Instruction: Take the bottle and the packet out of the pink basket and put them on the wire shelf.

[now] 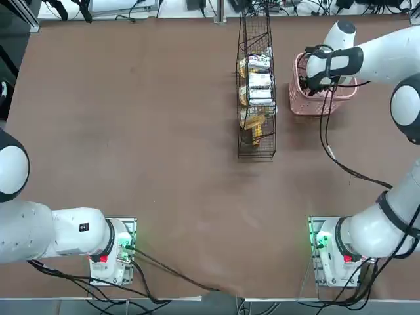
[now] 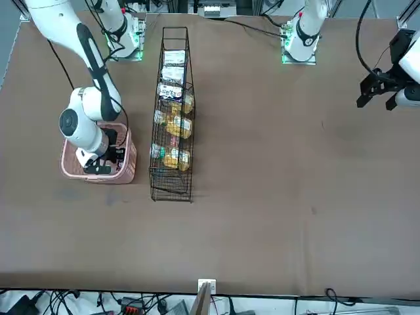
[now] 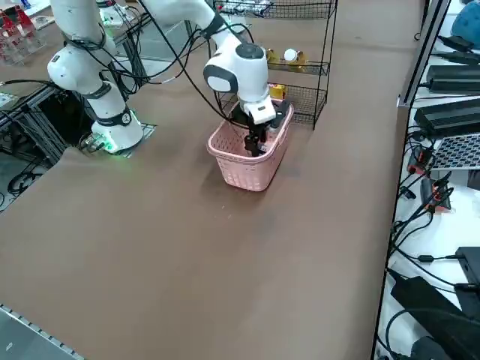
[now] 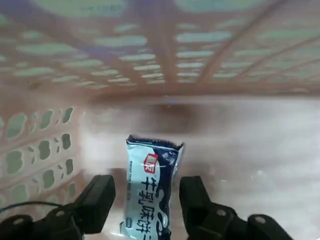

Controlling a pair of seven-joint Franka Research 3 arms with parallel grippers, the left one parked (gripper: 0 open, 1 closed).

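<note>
A brown bench; the right end effector [image 4: 145, 200] reaches down inside the pink basket [image 3: 241, 166], fingers parted either side of the packet [image 4: 150, 192] lying on its floor — straddling, not yet gripping; no bottle shows in the basket, and the wire shelf [image 1: 256, 152] beside it already carries several items.

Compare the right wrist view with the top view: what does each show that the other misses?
Only the wrist view shows the packet lying on the basket floor between the open fingers of the right gripper; no bottle appears there. Only the top view shows the wire shelf beside the basket, already holding several packets and bottles, with the arm hiding the basket's inside. Both show the pink basket with the gripper down inside it.
</note>
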